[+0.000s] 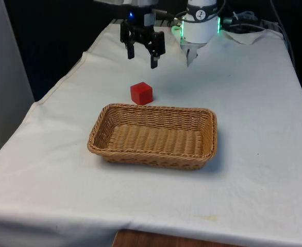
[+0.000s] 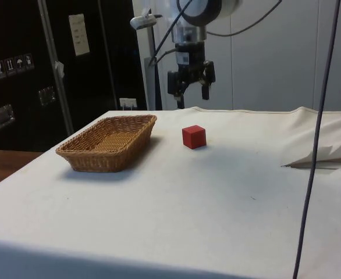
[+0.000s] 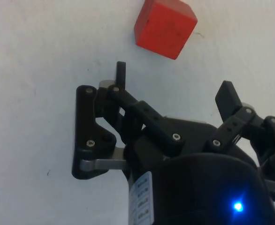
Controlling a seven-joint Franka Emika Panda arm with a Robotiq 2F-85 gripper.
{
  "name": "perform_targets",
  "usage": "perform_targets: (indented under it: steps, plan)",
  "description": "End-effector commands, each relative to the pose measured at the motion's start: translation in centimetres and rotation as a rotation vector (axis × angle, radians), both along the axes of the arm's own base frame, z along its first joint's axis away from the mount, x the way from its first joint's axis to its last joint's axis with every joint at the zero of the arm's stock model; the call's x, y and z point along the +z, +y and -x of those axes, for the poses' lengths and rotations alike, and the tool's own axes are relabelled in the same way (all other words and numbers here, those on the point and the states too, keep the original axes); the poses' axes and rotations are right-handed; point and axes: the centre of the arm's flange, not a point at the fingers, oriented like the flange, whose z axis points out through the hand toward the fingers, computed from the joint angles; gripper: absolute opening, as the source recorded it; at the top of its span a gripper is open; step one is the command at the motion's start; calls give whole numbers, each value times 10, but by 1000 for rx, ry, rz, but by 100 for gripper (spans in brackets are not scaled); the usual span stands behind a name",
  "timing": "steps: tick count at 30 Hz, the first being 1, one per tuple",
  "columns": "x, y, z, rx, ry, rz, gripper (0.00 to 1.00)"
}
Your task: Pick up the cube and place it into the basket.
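Cube out on the cloth, basket holds nothing.
We see the gripper point(image 1: 142, 57) spread wide, gripping nothing, above the red cube point(image 1: 141, 93) just beyond the wicker basket point(image 1: 153, 154).

Layout: cube point(image 1: 141, 93) on bench point(image 1: 254, 154) between basket point(image 1: 153, 135) and claw point(image 1: 142, 55).

Cube just behind basket's far rim, apart from it, toward the front view's left of that rim's middle. Basket near mid-bench, long side across the front view. In the side view: cube point(image 2: 194, 136) right of basket point(image 2: 108, 142), not touching; claw point(image 2: 191, 88) held above bench point(image 2: 217, 197), beyond cube and well clear of it. In the wrist view: cube point(image 3: 165, 28) on bench point(image 3: 39, 56) ahead of the fingertips point(image 3: 121, 72), claw point(image 3: 175, 84) short of it.
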Motion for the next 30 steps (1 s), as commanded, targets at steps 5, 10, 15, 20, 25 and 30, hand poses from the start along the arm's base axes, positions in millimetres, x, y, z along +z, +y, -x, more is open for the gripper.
perform_targets:
  steps: [5,10,15,20,25,30]
  plan:
    - [-16,4,0,-13,-2,3,100]
    - [-27,7,-1,-20,4,11,100]
    - [-36,10,-2,-27,8,17,100]
    - [-47,13,-3,-33,11,25,100]
    - [-62,16,-4,-37,12,36,100]
    - [-72,15,-6,-43,10,43,100]
